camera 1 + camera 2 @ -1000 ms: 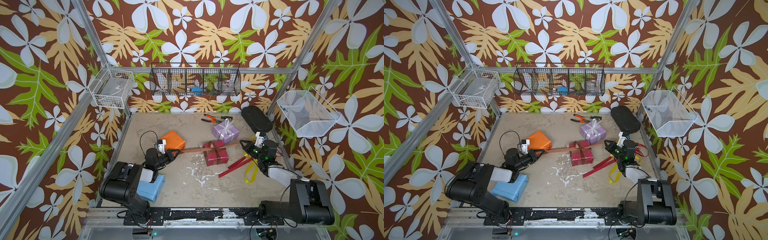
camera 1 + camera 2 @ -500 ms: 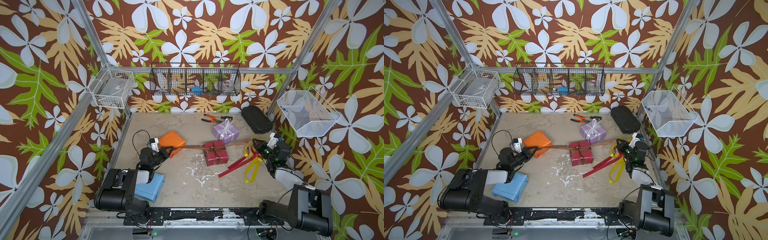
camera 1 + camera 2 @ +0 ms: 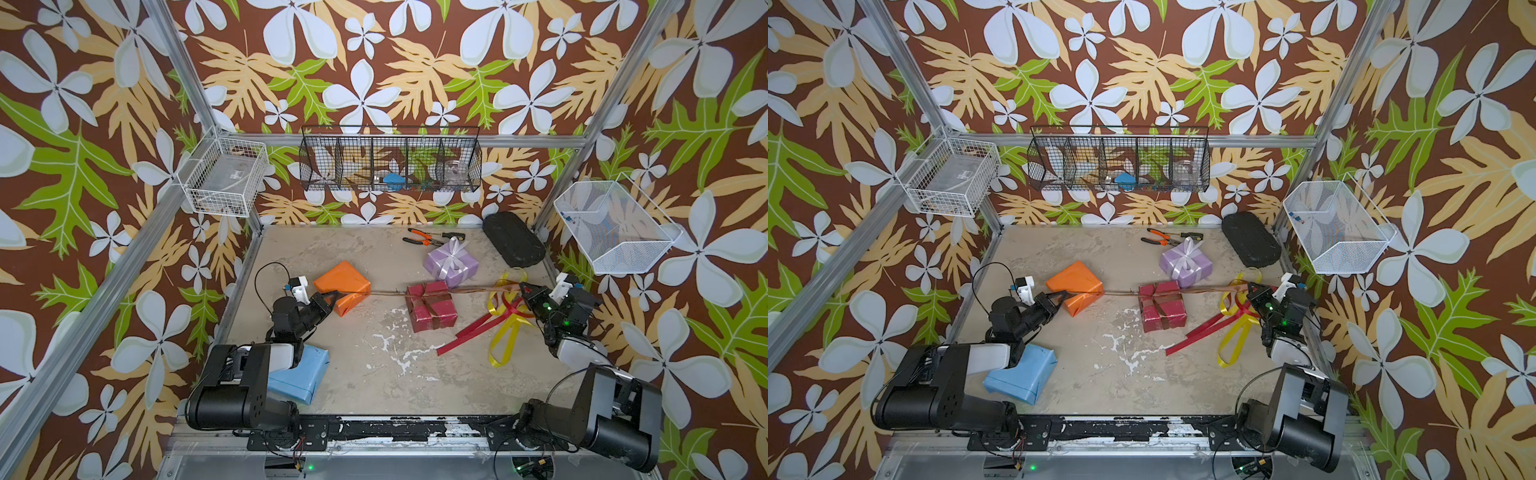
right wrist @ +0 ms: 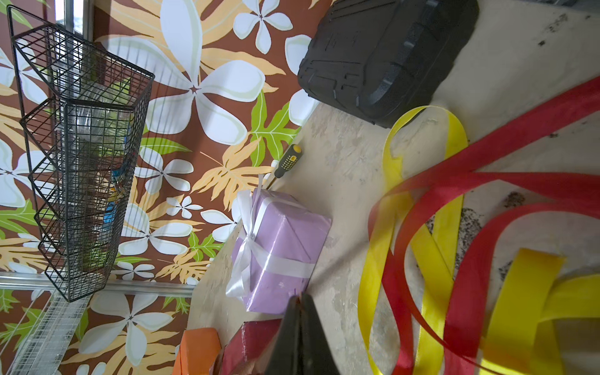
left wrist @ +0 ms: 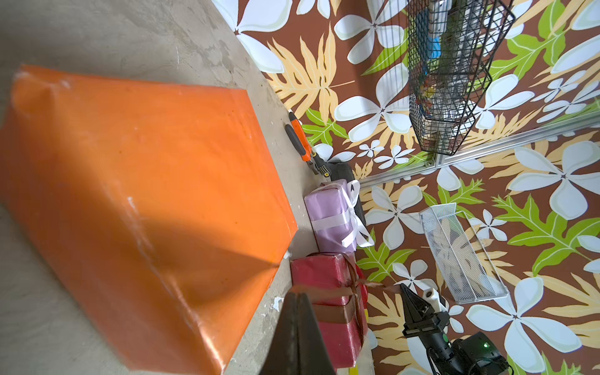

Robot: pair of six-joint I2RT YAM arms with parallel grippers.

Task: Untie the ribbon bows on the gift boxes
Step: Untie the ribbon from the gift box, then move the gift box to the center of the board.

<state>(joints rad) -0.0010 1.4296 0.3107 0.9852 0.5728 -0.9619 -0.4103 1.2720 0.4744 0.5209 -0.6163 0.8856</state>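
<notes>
A brown ribbon [image 3: 386,292] runs taut across the dark red box [image 3: 432,305], still wrapped round it. My left gripper [image 3: 332,296] is shut on one end, in front of the orange box [image 3: 343,282]. My right gripper [image 3: 523,286] is shut on the other end at the right. In the left wrist view the shut tips [image 5: 298,293] meet the ribbon before the dark red box [image 5: 324,269]. The lilac box [image 3: 451,262] keeps its white bow [image 3: 453,249]. The light blue box [image 3: 299,374] lies under my left arm. Loose yellow ribbon [image 3: 505,336] and red ribbon [image 3: 469,332] lie beside my right arm.
Orange-handled pliers [image 3: 419,237] and a screwdriver [image 3: 451,235] lie at the back, next to a black case [image 3: 513,239] in the back right corner. Wire baskets hang on the walls: white [image 3: 224,183], black [image 3: 390,160], white [image 3: 615,232].
My right gripper has pulled to the right and my left gripper a little to the left, drawing the brown ribbon out straight. More of the yellow ribbon's loop has come into view.
</notes>
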